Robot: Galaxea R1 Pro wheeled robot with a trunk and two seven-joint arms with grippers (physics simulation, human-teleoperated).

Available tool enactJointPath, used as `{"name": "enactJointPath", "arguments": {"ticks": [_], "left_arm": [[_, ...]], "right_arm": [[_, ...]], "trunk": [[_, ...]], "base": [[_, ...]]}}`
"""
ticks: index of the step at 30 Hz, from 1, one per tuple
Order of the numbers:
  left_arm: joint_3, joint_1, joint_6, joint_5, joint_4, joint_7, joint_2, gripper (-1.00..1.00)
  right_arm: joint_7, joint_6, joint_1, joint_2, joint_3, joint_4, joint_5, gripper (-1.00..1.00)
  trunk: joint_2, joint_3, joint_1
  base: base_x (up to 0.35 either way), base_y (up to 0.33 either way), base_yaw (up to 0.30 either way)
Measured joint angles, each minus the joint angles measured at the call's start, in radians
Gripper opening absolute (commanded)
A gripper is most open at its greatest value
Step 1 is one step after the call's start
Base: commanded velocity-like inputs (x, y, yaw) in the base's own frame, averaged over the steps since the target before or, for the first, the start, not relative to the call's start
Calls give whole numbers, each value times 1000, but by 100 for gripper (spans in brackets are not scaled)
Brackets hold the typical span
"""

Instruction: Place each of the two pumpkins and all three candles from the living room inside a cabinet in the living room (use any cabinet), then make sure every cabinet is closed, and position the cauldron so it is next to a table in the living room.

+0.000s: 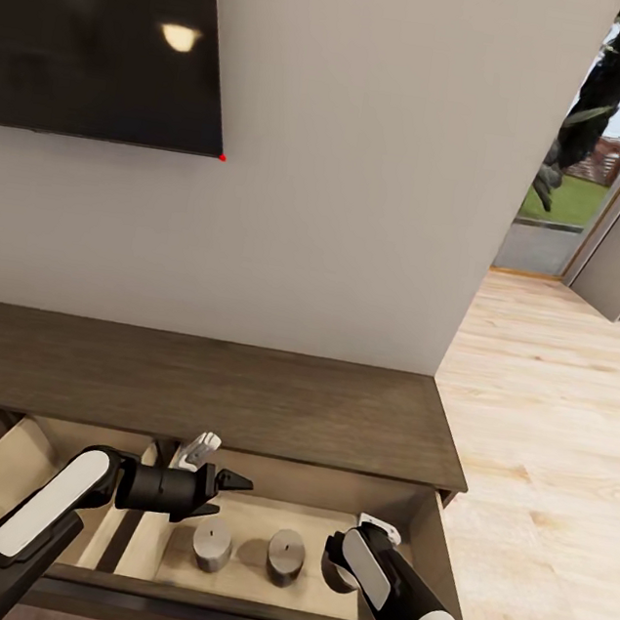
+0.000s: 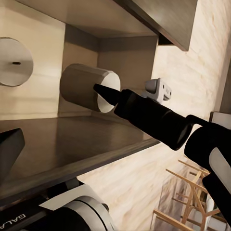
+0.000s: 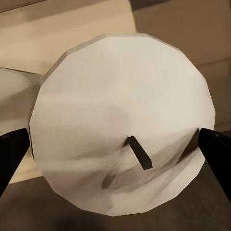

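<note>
While right end effector [image 1: 334, 562] straddles third candle [image 3: 122, 127], grip unclear; left end effector [image 1: 230, 496] wide, w/ two candles [image 1: 211, 545] in drawer [image 1: 1, 474]

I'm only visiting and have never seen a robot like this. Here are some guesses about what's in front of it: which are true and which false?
1. The cabinet has a drawer pulled open. True.
2. Two candles stand upright in the open drawer. True.
3. An orange pumpkin sits on top of the cabinet. False: its dark top is bare.
4. The right gripper has a candle between its fingers, seen from above with the wick showing. True.
5. The dark screen stands on the floor. False: it hangs on the wall above the cabinet.
6. The left gripper is gripping a candle. False: its fingers are spread, with nothing between them.
</note>
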Motion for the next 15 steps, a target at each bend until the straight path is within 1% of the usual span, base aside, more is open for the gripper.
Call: {"name": "enactJointPath", "arguments": {"ticks": [15], "left_arm": [[0,0,0,0,0,0,0,100]], "right_arm": [[1,0,0,1,0,0,-1,-100]], "trunk": [[0,0,0]], "base": [[2,0,0]]}}
